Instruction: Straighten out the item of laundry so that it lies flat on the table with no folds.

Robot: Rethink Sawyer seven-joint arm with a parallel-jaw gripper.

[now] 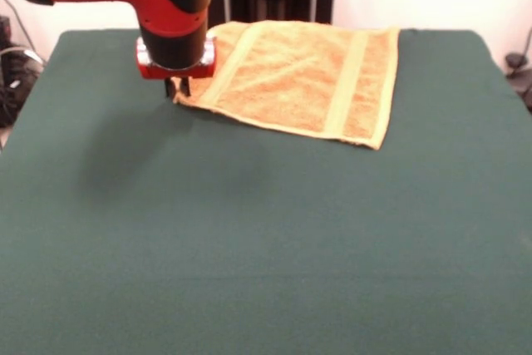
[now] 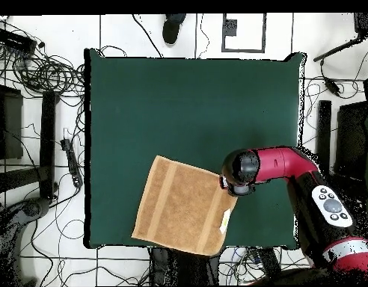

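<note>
1. Gripper (image 1: 177, 87) low over the table (image 1: 249, 230), fingers down at the towel's near-left corner as the front view has it. Tips sit close together; cannot tell whether they pinch cloth or merely touch its edge.
2. Towel (image 1: 303, 76) spreads away from the gripper toward the robot's side of the table. In the overhead view its base-side edge (image 2: 176, 247) reaches or slightly overhangs the table edge.
3. Towel looks nearly flat: both woven bands (image 1: 349, 81) run straight. Small white tag (image 2: 226, 218) shows at the edge just base-ward of the gripper.
4. Judgement: remaining work is this corner. Grip only the top layer, draw it outward, diagonally away from the towel's centre, keeping low to avoid dragging the whole cloth.
5. Risk: pulling too far shifts the towel instead of flattening it.
</note>
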